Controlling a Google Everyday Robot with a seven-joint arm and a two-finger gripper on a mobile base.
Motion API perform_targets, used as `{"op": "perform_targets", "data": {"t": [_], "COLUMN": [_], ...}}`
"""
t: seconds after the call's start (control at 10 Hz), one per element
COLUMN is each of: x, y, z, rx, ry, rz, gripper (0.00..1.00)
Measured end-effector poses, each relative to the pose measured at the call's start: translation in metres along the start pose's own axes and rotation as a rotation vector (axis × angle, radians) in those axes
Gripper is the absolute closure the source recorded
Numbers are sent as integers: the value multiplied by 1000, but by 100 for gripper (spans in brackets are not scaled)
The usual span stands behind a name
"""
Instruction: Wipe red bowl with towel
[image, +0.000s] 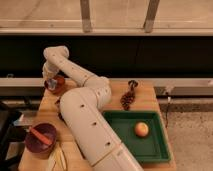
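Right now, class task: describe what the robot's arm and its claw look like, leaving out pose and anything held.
The arm is built of thick, rounded, cream-white segments joined by bulbous joints. Small dark dots run along the big lower segment. No loose cables show. The claw, over the red bowl at the table's far left corner, looks small and greyish; its finer detail cannot be made out.
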Motion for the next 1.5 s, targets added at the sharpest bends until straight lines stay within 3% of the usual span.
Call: {"op": "perform_targets", "data": {"t": [0.4, 0.9, 1.2, 1.5], "x": [2, 21, 10, 2], "y": [22, -3, -19, -20], "z": [-2, -2, -2, -2], "rx": [-15, 59, 107, 122], "ry": [1, 71, 88, 88], "rz": [-19, 35, 37, 24], "gripper": [100, 100, 100, 100]}}
